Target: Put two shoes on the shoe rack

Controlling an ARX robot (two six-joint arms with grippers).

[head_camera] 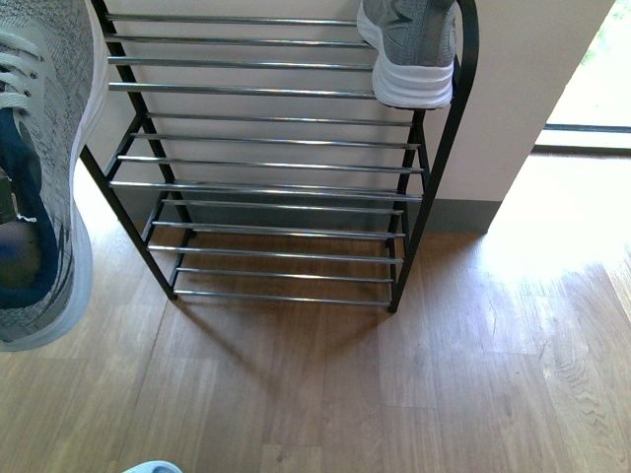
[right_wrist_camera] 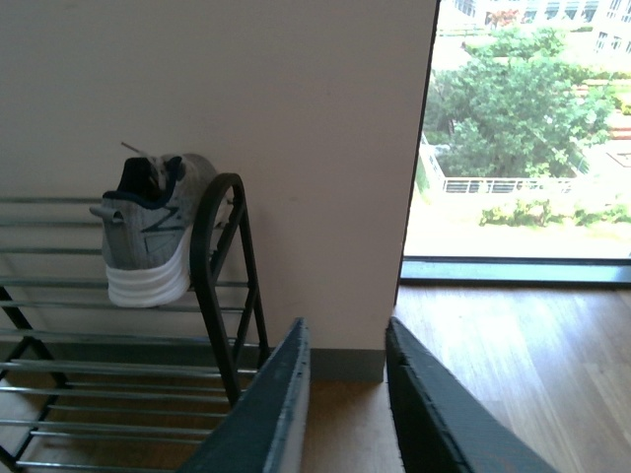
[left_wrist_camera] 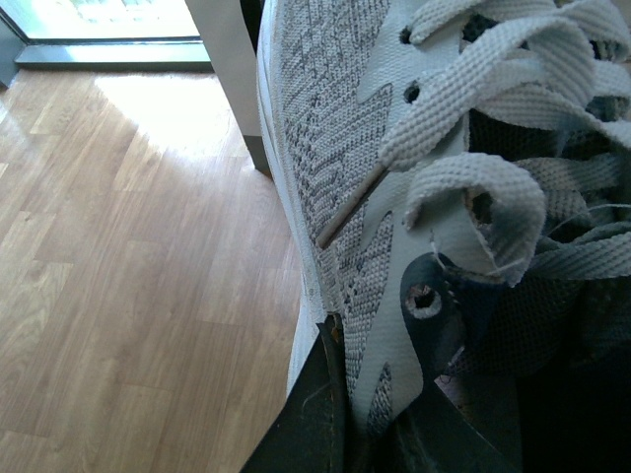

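Left fingers (left_wrist_camera: 314, 434) clamped on second sneaker (head_camera: 44, 168), held high to reach rack (head_camera: 266, 187) | right fingers (right_wrist_camera: 264, 404) apart, empty | first sneaker (head_camera: 409, 49) sits top-right, leaving room.

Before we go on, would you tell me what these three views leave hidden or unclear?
- Front view: held sneaker, cut off by the left and top edges.
- Front view: racked sneaker, toe cut off by the top edge.
- Front view: pale blue object, a sliver at the bottom edge, unidentifiable.
- Left wrist view: left pincer, fingertips hidden by the held sneaker it grips.
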